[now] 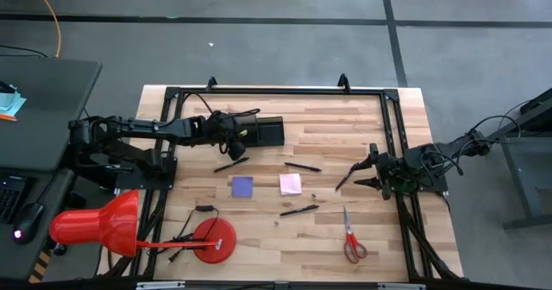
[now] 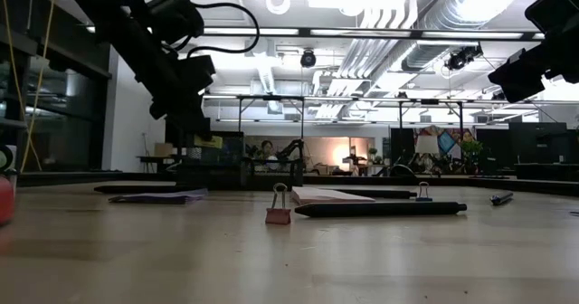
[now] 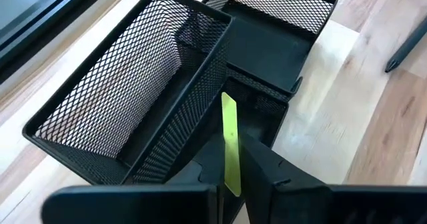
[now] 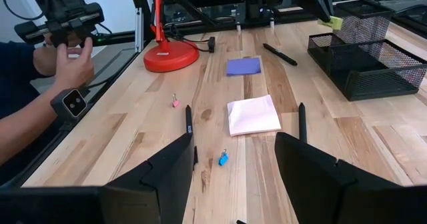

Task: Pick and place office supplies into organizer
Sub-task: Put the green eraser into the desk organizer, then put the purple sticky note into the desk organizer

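two matte black jointed arms, looped black cables along each, left gripper (image 3: pixel 233 177) and right gripper (image 4: pixel 233 167) with flat angular black fingers

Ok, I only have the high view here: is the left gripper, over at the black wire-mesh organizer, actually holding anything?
Observer: Yes. The left wrist view shows the left gripper shut on a thin flat yellow piece, held upright above the black wire-mesh organizer.
Operator: And the right gripper? From above I can't read its fingers.
Observer: The right wrist view shows its fingers spread apart with nothing between them, facing the pink square sticky-note pad.
Operator: Any small items I'm missing on the wood?
Observer: Yes, a tiny blue clip lies close in front of the right gripper, and a tiny pink clip lies farther out.
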Available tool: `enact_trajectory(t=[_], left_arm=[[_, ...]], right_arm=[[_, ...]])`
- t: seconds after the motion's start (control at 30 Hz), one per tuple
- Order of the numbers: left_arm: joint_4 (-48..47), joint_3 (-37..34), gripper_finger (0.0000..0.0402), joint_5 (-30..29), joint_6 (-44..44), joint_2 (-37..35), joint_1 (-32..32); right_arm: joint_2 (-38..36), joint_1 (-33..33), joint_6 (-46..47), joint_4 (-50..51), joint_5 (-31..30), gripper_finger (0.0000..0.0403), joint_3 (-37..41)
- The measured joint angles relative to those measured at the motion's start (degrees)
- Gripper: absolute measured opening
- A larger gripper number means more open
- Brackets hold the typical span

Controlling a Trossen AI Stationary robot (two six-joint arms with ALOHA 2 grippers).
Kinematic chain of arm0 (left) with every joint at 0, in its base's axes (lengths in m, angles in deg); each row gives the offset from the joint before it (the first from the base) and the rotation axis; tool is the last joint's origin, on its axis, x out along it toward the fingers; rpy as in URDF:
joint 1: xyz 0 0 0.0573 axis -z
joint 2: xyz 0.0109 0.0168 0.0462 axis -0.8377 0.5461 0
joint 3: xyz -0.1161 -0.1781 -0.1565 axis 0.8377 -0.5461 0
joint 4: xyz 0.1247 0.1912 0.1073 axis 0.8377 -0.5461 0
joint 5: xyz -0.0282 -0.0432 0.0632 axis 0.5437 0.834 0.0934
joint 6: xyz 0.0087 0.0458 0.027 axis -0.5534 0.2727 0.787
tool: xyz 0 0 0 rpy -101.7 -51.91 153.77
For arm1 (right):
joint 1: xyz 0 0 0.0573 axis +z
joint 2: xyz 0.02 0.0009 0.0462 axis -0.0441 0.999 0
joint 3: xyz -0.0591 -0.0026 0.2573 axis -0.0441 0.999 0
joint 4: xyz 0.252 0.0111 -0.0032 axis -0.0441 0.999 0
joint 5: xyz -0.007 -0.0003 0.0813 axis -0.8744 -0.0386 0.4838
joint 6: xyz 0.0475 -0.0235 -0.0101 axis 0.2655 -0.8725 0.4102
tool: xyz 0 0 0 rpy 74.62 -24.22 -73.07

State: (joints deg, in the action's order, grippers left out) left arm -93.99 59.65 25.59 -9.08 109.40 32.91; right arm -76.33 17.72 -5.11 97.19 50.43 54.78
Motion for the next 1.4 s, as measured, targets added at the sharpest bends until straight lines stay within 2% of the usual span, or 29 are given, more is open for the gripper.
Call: enact_trajectory(t=[0.3,0.47,0.67,0.97,1.03,1.17,1.3,1.4], left_arm=[[0.56,0.0,0.0138,0.51,0.02,0.0,0.0],[1.19,0.0,0.0182,1.09,0.2,0.81,0.0],[1.47,0.0,0.0197,2.19,0.24,2.71,0.0],[6.86,-4.67,0.0184,10.04,2.83,3.01,1.44],[6.44,-5.56,0.0183,12.46,2.82,2.97,2.57],[6.98,-6.49,0.0204,12.81,2.35,2.99,6.98],[6.53,-6.49,0.0252,11.05,3.72,2.97,13.45],[6.33,-6.49,0.0296,7.22,3.38,2.97,18.39]], right_arm=[[0.0,-0.01,-0.01,0.0,0.0,0.0206,0.0],[0.0,-0.02,-0.02,-0.01,0.0,0.0206,0.0],[0.0,-0.01,-0.02,-0.02,0.0,0.0206,0.0],[0.0,-0.02,-0.02,0.0,0.0,0.0206,0.01],[0.0,0.0,-0.02,0.0,0.0,0.0206,0.0],[0.0,-0.02,-0.02,0.0,0.0,0.0206,0.0],[0.0,-0.02,-0.02,-0.02,0.0,0.0206,0.0],[0.0,-0.02,-0.01,-0.02,0.0,0.0206,0.0]])
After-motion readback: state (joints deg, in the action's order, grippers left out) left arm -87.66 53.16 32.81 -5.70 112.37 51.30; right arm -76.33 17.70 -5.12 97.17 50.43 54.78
